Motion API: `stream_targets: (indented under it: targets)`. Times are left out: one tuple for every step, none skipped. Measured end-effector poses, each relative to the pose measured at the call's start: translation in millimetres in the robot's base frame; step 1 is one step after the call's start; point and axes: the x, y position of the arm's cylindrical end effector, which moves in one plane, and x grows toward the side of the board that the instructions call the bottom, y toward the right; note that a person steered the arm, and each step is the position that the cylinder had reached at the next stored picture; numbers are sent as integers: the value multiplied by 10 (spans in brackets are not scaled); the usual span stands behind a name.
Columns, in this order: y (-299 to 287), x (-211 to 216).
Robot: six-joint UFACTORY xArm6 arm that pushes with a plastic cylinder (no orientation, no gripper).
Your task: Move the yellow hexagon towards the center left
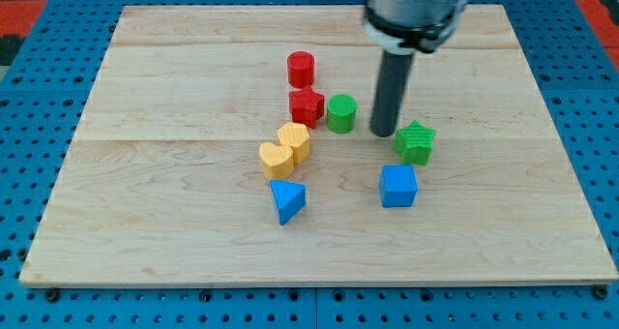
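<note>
Wooden board (174, 223) over blue pegboard (29, 300). Rod down, my tip (384, 134) planted between green cylinder (340, 112) and green star (416, 142); no pincer on it, nothing gripped. Yellow hexagon (294, 139) well off to the view's left of my tip, touching yellow heart (276, 159). Red star (307, 106), red cylinder (301, 69) above the hexagon. Blue triangle (286, 200), blue cube (397, 186) below.

A wide, rounded silver-grey metal housing (411, 2) enters from the view's top, ringed below by a black collar (413, 37). From it hangs a straight, smooth, dark grey cylindrical rod (391, 92), ending in my tip (384, 134), blunt and flat
</note>
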Motion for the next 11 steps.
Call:
stream_targets:
  targets:
    - [-235, 71]
    - [-437, 366]
    - [-1013, 383]
    - [-1512, 276]
    - [-1214, 313]
    - [-898, 237]
    - [-1227, 34]
    - [-1692, -190]
    - [-2472, -110]
    - [-1984, 16]
    - [-1271, 434]
